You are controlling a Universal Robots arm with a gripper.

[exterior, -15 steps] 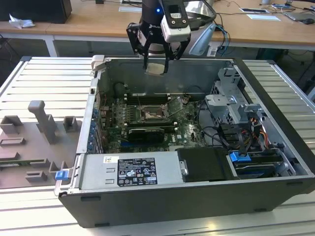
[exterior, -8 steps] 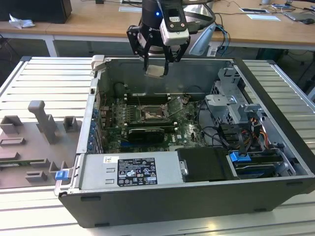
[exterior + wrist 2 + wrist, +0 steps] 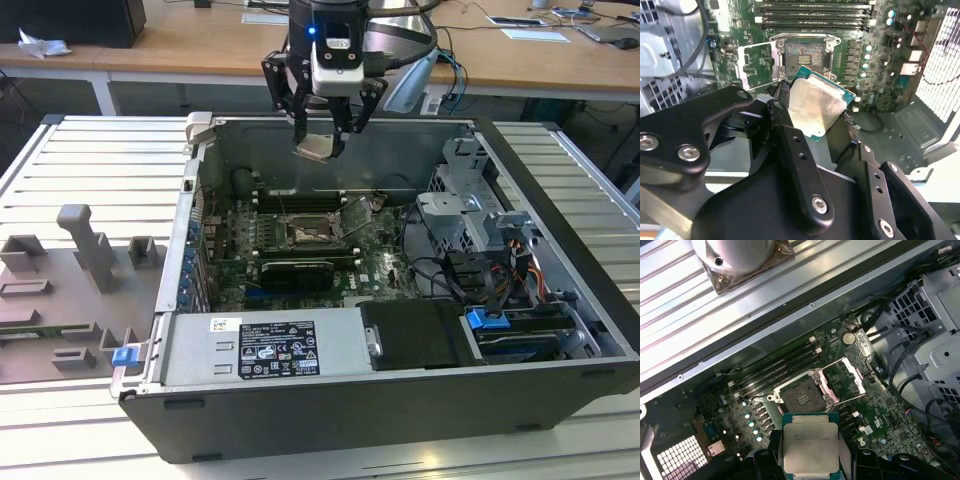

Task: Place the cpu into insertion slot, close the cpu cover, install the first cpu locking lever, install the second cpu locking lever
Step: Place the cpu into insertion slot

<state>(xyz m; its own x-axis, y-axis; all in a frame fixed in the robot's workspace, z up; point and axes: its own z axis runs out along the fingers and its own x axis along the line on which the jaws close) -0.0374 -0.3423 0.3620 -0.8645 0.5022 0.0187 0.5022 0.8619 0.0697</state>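
Observation:
My gripper (image 3: 322, 140) hangs above the open computer case, shut on the cpu (image 3: 319, 148), a flat square chip with a pale silver face and green edge. Both wrist views show the cpu (image 3: 815, 106) (image 3: 810, 447) held between the black fingers (image 3: 790, 145). Below on the green board lies the insertion slot (image 3: 305, 234) (image 3: 806, 54) (image 3: 802, 396), a dark square socket with a metal rim, uncovered. Beside it the cpu cover (image 3: 357, 215) (image 3: 756, 66) (image 3: 846, 378) is swung up and open. The cpu is well above the slot, apart from it.
Long black memory slots (image 3: 300, 198) run behind the socket. A drive cage and cables (image 3: 470, 230) fill the case at the exterior view's right. The power supply (image 3: 270, 350) sits at the front. Grey fixtures (image 3: 85, 260) stand on the slatted table at the exterior view's left.

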